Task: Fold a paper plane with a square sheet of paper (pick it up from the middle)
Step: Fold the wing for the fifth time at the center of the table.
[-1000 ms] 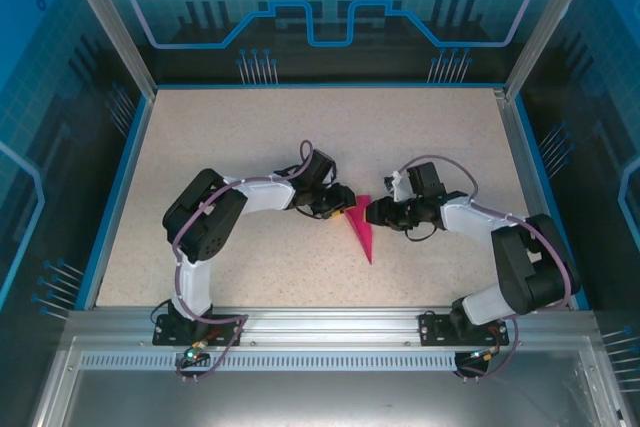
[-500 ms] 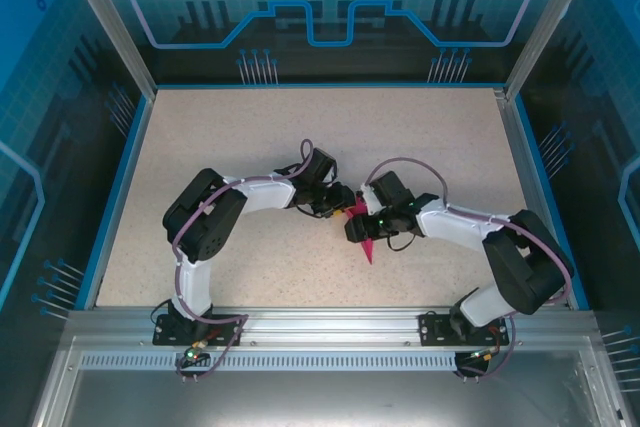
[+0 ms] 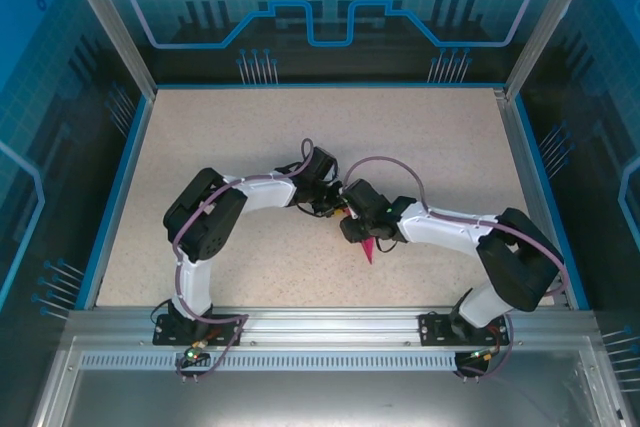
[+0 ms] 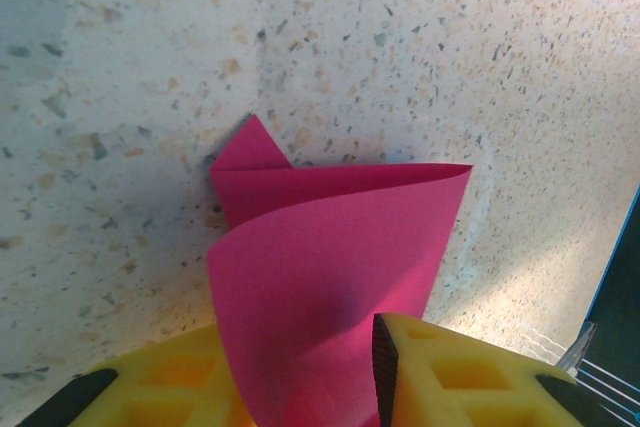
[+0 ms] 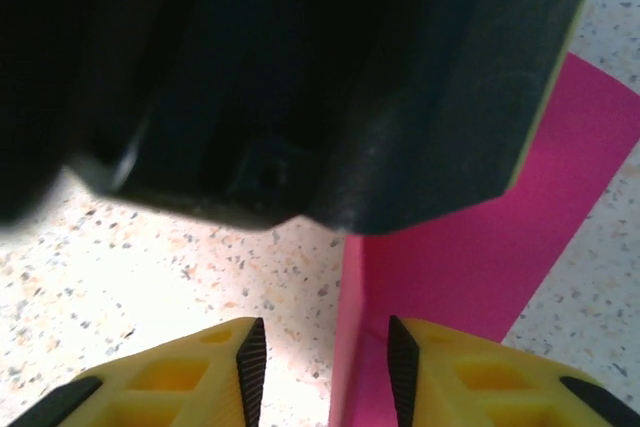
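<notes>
Our left pincer (image 4: 300,335) pinches the pink paper plane (image 4: 330,247). On its wrist camera we see the sheet bowed up in a loose curl between the two yellow fingers (image 4: 460,382), filling the gap from one to the other. A small pointed corner of the paper rests on the table (image 4: 420,37) just beyond the curl.

Our right pincer (image 5: 320,332) stands spread. A raised folded edge of the paper runs into the gap close to its right pad, and bare table shows between that edge and the left pad. From there the paper lies flat, stretching away to the right. The black body of the left pincer hangs close in front of it.

From above, we find the plane near the middle of the table, its narrow tip (image 3: 368,250) pointing toward the arm bases. The two pincers meet over its wide end, almost touching, left (image 3: 335,209) just behind right (image 3: 350,230).
</notes>
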Motion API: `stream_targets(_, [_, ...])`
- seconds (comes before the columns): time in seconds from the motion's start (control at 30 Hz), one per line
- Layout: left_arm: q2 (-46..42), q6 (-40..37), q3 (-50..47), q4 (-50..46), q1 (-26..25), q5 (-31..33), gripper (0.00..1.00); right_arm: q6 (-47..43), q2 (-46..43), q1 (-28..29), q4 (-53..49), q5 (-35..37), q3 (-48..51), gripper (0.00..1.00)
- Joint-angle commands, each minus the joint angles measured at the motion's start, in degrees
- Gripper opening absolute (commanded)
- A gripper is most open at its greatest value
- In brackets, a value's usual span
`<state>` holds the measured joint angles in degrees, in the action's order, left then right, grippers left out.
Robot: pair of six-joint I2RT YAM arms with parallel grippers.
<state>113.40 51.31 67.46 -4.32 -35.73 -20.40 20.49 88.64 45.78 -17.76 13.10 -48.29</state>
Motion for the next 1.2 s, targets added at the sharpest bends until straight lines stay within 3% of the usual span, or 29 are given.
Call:
stream_targets(0.0, [0.8,1.0,1.4,-0.7,0.2,-1.6,0.34,-0.5,2.0,1.5,-3.1,4.7,-1.5,0.38])
stream_targets(0.47, [0.6,1.1,1.2,-0.5,0.2,-1.6,0.33,1.1,4.4,3.5,-3.6,6.2,-1.1,0.37])
stream_targets(0.6, [0.5,1.1,1.2,-0.6,0.2,-1.6,0.32,1.7,2.5,3.5,-3.6,6.0,-0.1,0.36])
stream_targets(0.93, [0.2,1.6,1.2,-0.3,0.4,-1.5,0.31,0.5,-5.6,3.3,1.7,2.9,6.4,0.45])
stream_targets(1.17, [0.2,1.9,1.2,0.0,0.3,-1.8,0.31,-0.2,-2.4,4.4,2.9,5.6,5.0,0.39])
